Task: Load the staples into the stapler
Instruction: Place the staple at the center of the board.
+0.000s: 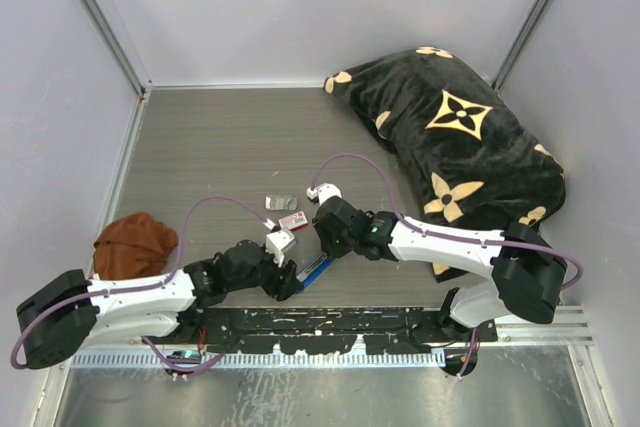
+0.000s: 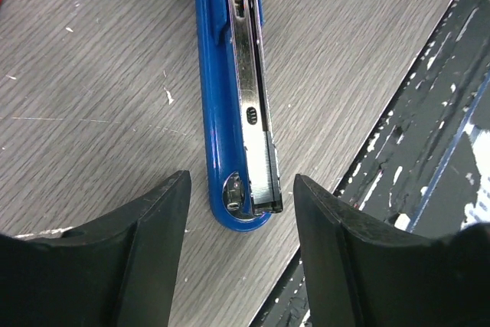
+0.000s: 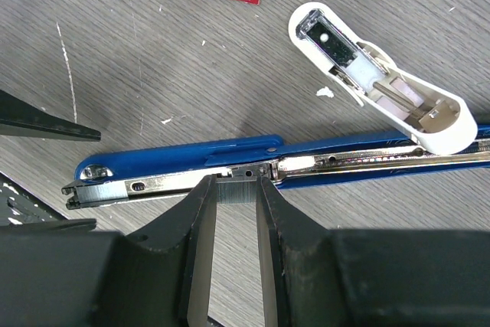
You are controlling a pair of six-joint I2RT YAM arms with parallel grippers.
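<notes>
The blue stapler (image 1: 317, 268) lies opened flat near the table's front edge, its silver channel (image 3: 153, 182) facing up. My right gripper (image 3: 236, 183) is shut on the staples (image 3: 236, 191), a small grey ribbed block, and holds them against the middle of the channel. In the top view the right gripper (image 1: 323, 245) is directly over the stapler. My left gripper (image 2: 241, 220) is open and empty. Its fingers (image 2: 153, 227) straddle the stapler's rounded blue end (image 2: 222, 120) without touching it. A ribbed grey strip (image 2: 266, 170) sits in that end of the channel.
A white oblong piece (image 3: 383, 86) lies beside the stapler. A red-and-white box (image 1: 293, 220) and a small silvery item (image 1: 280, 202) lie just behind it. A black patterned pillow (image 1: 460, 137) fills the right. A brown cap (image 1: 135, 244) is left. A black rail (image 1: 330, 322) runs along the front.
</notes>
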